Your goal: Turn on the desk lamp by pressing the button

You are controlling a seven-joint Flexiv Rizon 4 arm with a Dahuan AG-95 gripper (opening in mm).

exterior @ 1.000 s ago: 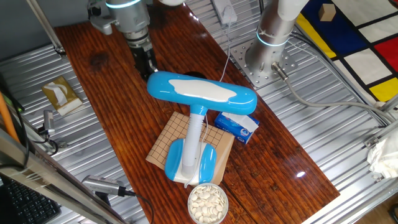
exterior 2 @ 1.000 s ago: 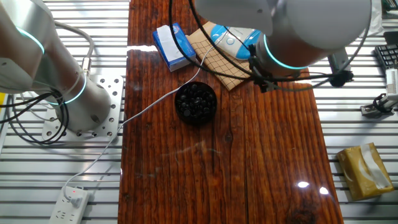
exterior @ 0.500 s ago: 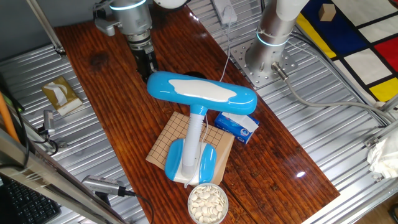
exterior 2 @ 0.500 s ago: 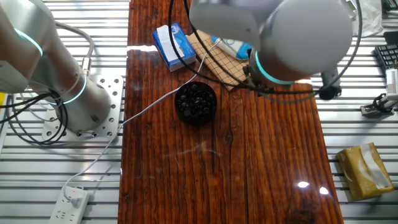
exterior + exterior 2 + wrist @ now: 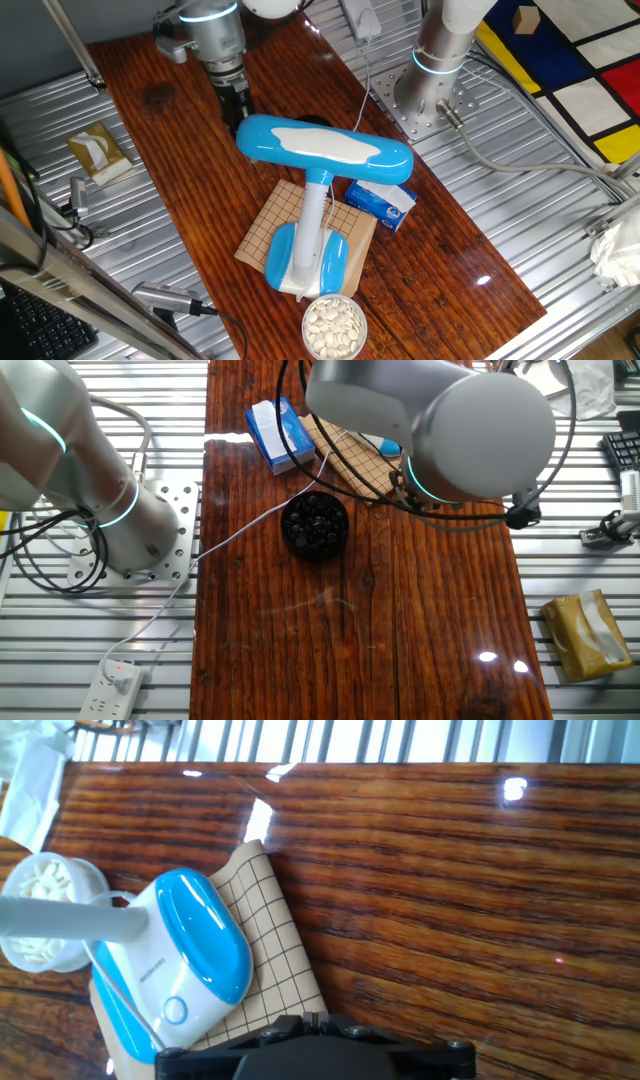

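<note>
Shifted slightly since half a second ago: gripper (image 5: 234,108), drawn a little away from lamp (image 5: 322,150); jaw gap cannot be told, nothing seen held. One lamp, just past the jaws: sky-blue oval head with white panel, white stem, blue-and-white base (image 5: 172,972) on one grid mat (image 5: 262,955). One bowl (image 5: 334,324) beyond.

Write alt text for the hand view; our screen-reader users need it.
Desk lamp base, blue and white with a round button, sits on a gridded mat on a wooden table. A bowl of white pieces stands to the left of it.
</note>
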